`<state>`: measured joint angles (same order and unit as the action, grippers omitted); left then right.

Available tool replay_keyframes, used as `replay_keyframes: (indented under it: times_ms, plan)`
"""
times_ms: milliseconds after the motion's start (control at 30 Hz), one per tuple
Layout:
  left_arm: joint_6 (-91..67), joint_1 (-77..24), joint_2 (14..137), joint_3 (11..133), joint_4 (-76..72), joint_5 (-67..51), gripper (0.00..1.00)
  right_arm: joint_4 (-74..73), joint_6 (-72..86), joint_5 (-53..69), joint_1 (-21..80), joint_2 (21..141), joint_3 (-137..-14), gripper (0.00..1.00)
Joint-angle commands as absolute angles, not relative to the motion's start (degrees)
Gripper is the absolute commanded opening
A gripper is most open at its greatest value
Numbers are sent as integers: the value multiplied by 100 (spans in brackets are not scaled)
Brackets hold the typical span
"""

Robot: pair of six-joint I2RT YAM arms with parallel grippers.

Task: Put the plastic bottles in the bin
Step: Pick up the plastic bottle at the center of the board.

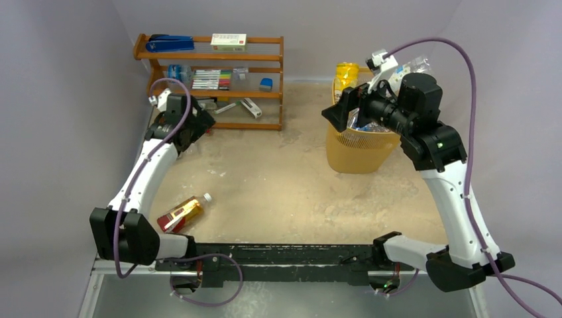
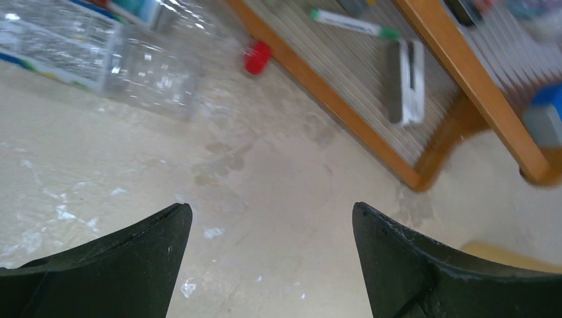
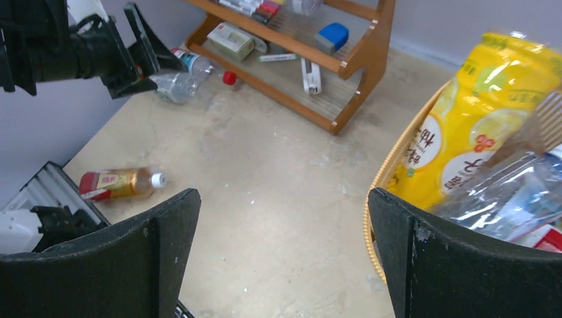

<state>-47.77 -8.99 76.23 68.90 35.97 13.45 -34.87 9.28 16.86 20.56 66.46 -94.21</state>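
Left claw (image 2: pixel 270 209) is hanging wide open with nothing in it, pointing down at the table (image 2: pixel 265 165) right by the foot of the wooden shelf rack (image 2: pixel 331 103). A crushed clear bottle (image 2: pixel 132 63) with a red cap (image 2: pixel 257 56) is lying on its side just past the claw, close against the rack's bottom rail. There might be a second clear one tucked behind it, honestly can't tell.

Right claw (image 3: pixel 283 193) is hovering at the rim of the bin (image 1: pixel 351 156), jaws spread all the way and carrying nothing. The bin is looking pretty stuffed: a big yellow packet (image 3: pixel 464 132) is poking up over the rim, with crinkly clear bottles (image 3: pixel 504 192) piled beside it. An amber bottle (image 1: pixel 182 213) with a white cap is lying on the table near the left arm's base, well apart from the bin.

My read is that we're in mop-up mode, with most of the bottles binned and the stragglers sitting on the left side. The left arm seems to be lining up on the clear one. The next move is going to need that claw shifting left and down to straddle the bottle's body, not the cap. It'll want an easy squeeze, since crushed plastic is likely to squirm out. The rack rail is leaving little room for the far finger. After that it's a long carry across to the bin.
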Motion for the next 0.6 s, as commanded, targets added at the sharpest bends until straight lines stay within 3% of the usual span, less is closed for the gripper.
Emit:
replay_keyframes:
  times_ms: [0,567]
  plan:
    - [-5554,-393,7467,6662,3432,1797,92,-2995,1032,2271,2050,6508,-9161,100]
    - [-6605,1575,8621,6536,3490,1662,93,-2555,1258,2828,2056,6484,-8392,100]
